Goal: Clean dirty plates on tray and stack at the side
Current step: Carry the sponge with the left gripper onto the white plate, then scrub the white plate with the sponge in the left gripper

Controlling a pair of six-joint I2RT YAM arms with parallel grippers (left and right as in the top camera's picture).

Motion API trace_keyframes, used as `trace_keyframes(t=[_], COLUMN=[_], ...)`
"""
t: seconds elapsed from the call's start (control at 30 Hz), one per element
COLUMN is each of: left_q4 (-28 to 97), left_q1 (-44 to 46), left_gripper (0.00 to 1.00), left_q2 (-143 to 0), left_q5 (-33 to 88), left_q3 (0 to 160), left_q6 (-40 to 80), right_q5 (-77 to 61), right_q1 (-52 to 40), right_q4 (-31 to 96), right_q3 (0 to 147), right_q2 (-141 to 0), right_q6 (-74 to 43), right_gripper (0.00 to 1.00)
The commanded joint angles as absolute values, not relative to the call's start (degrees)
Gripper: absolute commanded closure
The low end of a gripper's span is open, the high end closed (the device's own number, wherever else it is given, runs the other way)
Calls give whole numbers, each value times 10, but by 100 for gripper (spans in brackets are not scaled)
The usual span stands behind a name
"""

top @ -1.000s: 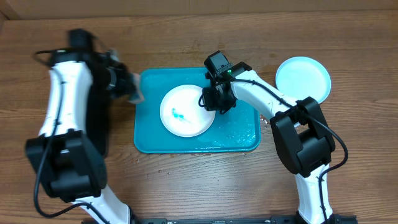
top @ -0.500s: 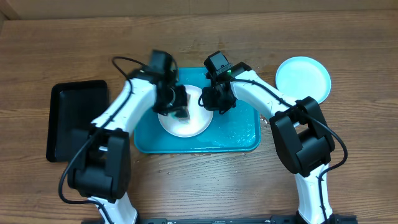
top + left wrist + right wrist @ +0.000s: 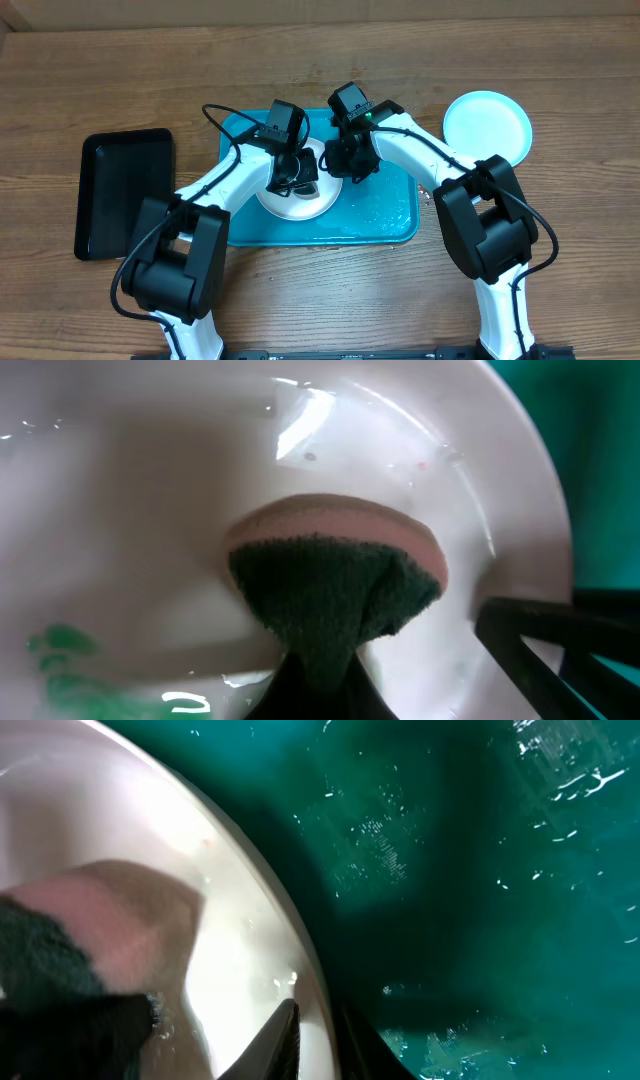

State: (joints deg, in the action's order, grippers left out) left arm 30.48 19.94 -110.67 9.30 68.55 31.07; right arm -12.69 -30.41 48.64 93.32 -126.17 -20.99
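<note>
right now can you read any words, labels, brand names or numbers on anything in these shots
None: no text can be read in any view.
No writing, label or number shows on the white plate, the turquoise tray, the black tray, the light blue plate or the sponge.

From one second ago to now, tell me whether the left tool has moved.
Yes. The left tool, holding the sponge, moved right, from the left edge of the turquoise tray to over the white plate.
</note>
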Motion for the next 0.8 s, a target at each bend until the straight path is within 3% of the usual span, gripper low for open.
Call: trace_keyframes(t=[0.0, 0.43, 0.63, 0.77], left_q4=[313, 443, 458, 434], left_q1=[200, 165, 163, 163], left_gripper=[96, 96, 96, 96], left_q2=[-1148, -1153, -1153, -1154], left_q5=[11, -211, -207, -112], left_q3=[678, 741, 778, 780], left_q6=[320, 302, 296, 295], right_q5=[-121, -120, -120, -120], right_q1=[-305, -305, -305, -305], right_q4=[492, 500, 501, 500], right_q3=[931, 931, 931, 931], right_q2=[-1281, -1281, -1281, -1281], right_q6=[-215, -214, -214, -215], right_gripper=[84, 86, 93, 93])
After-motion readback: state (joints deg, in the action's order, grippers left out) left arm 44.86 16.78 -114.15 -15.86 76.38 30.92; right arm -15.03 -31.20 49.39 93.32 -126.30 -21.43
